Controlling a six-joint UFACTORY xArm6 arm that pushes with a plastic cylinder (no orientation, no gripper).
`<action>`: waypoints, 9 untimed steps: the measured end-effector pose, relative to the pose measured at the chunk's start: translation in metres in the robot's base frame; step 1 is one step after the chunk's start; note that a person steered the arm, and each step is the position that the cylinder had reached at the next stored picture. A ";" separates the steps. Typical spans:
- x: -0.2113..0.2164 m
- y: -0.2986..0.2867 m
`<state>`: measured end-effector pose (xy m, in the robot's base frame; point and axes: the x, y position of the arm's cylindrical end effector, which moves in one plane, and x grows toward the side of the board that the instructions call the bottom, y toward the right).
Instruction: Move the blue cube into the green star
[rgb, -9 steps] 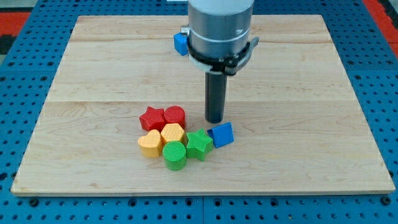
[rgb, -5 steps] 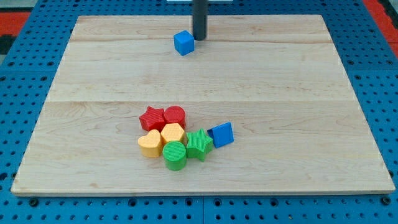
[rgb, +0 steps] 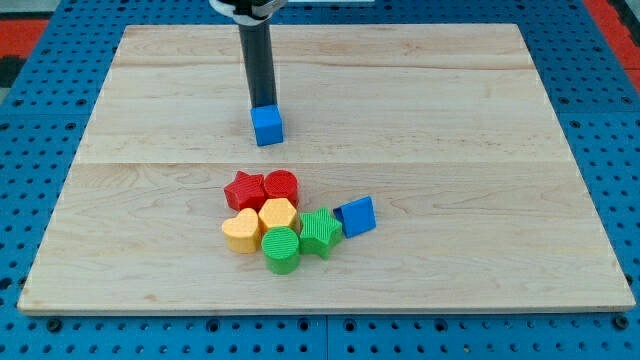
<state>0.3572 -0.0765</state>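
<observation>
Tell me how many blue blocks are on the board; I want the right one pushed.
2. One blue cube sits just below my tip, above the cluster. The other blue block lies at the cluster's right, touching the green star. None looks hidden.

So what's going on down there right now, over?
My tip touching blue cube from the view's top. Green star sits lower, apart. Red blocks crowd the path.

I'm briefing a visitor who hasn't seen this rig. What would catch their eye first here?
Probably the dark rod coming down from the view's top, my tip right at the top edge of a lone blue cube. Next, the tight huddle of coloured blocks below centre, where the green star sits beside a second blue block.
</observation>
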 end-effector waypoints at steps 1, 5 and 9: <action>0.015 0.000; 0.039 -0.017; 0.061 0.049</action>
<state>0.4177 -0.0276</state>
